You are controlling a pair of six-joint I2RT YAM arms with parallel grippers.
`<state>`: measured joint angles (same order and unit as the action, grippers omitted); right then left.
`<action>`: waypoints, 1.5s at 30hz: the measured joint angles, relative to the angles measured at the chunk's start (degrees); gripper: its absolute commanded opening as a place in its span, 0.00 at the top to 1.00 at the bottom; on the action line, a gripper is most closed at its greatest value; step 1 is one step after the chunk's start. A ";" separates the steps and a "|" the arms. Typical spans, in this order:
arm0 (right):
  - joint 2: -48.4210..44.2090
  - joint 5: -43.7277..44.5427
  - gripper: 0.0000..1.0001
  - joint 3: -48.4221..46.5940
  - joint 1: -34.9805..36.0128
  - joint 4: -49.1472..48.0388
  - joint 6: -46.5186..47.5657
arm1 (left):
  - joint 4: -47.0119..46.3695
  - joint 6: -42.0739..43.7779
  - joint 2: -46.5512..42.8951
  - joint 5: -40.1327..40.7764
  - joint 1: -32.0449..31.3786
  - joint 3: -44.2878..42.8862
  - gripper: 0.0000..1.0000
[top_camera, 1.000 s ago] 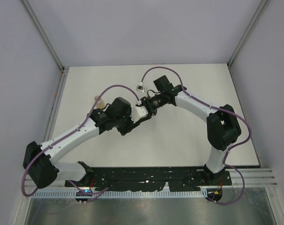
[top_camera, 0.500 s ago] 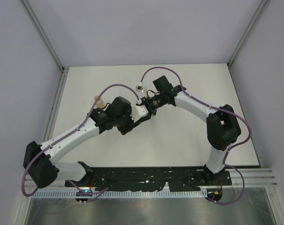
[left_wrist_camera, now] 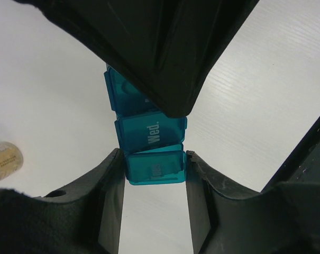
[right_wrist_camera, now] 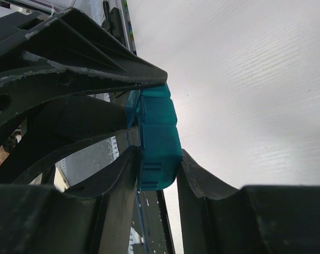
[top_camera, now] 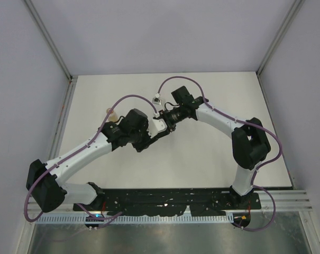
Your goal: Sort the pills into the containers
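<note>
The teal-blue container strip (left_wrist_camera: 149, 135) is held off the table between both grippers, its showing lids closed, one marked "Wed.". My left gripper (left_wrist_camera: 153, 159) is shut on its near end compartment. My right gripper (right_wrist_camera: 158, 159) is shut on the strip's (right_wrist_camera: 160, 132) other end, and its fingers cover that end in the left wrist view. In the top view the two grippers meet at mid-table, the left gripper (top_camera: 149, 138) below the right gripper (top_camera: 161, 128), and they hide the strip. No pills show in any view.
A clear tan-tinted vial (left_wrist_camera: 3, 159) lies on the white table (top_camera: 212, 159); it also shows in the top view (top_camera: 111, 112), left of the left arm's wrist. A small white connector (top_camera: 158, 97) hangs on the right arm's cable.
The right arm's wrist has shifted very slightly to the left. The left gripper stays shut on the strip in the same place, and the right gripper has just closed on it.
</note>
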<state>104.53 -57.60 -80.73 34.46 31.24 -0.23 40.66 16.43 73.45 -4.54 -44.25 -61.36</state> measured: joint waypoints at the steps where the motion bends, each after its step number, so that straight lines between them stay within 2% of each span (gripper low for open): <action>1: 0.02 -0.04 0.84 0.00 0.00 0.00 0.00 | 0.00 0.00 0.00 0.00 0.00 0.00 1.00; 7: 0.15 -0.46 0.94 -0.02 -0.02 -0.04 -0.15 | 0.09 0.00 0.02 0.00 0.00 0.00 1.00; 10: 0.35 -0.76 0.95 -0.04 -0.02 -0.24 -0.87 | 0.20 0.00 0.09 0.00 0.00 0.00 1.00; 11: 0.44 -0.87 0.95 -0.04 -0.02 -0.42 -1.25 | 0.26 0.00 0.15 0.00 0.00 0.00 0.94; 13: 0.61 -1.07 0.95 -0.04 -0.02 -0.68 -1.81 | 0.31 0.00 0.37 0.04 0.00 0.00 0.74; 17: 0.79 -1.33 0.95 -0.04 -0.02 -1.27 -2.86 | 0.35 -0.02 0.66 0.31 0.00 -0.02 0.45; 20: 0.83 -2.01 0.95 -0.04 0.00 -1.66 -3.10 | 0.04 -0.02 0.68 0.13 0.00 -0.02 0.33; 25: 0.83 -3.17 0.94 -0.02 0.11 -2.21 -3.02 | -0.57 0.22 0.61 -1.57 0.00 -0.28 0.22; 32: 0.70 -3.15 0.94 0.22 0.09 -1.88 -1.01 | 0.17 0.85 -1.20 -5.51 0.37 -0.33 0.18; 39: -2.19 -3.91 0.94 1.20 -0.11 0.17 2.69 | 2.01 2.45 -3.67 -13.33 5.03 -0.35 0.18; 45: -4.72 -5.95 0.94 1.95 -0.11 0.61 4.68 | 4.61 3.45 -1.95 -21.16 8.59 -1.55 0.29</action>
<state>99.81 -63.55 -78.78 34.35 31.86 4.45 45.28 19.88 71.50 -25.69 -35.66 -62.92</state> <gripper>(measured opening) 0.352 0.781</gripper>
